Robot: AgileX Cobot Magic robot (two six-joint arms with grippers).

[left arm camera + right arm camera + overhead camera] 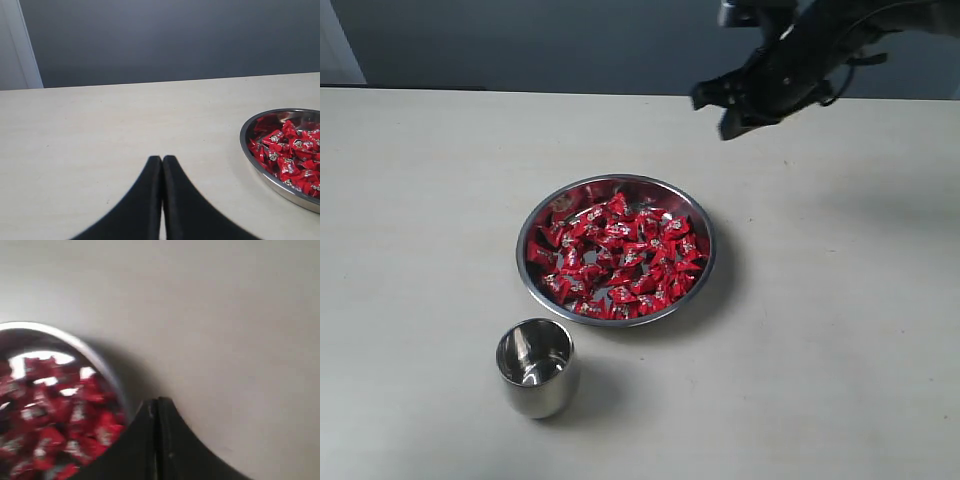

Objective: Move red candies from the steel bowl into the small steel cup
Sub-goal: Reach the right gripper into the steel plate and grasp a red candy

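Pale tabletop (820, 350) holds the steel bowl (523, 272) of red candies (620, 255) with the small steel cup (542, 395) near it, left gripper (162, 159) and right gripper (156, 402) both with fingers pressed together.

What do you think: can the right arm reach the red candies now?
Probably yes: the right arm hangs near the bowl, the candies lie uncovered, but its jaws are shut.

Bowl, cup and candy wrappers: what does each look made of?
The steel bowl looks like polished metal, likely stainless steel: its rim and wall give mirror-like reflections. The small steel cup shows the same bright metal, with sharp reflections inside. The red candies have glossy wrappers, foil or plastic film; the glints leave that open.
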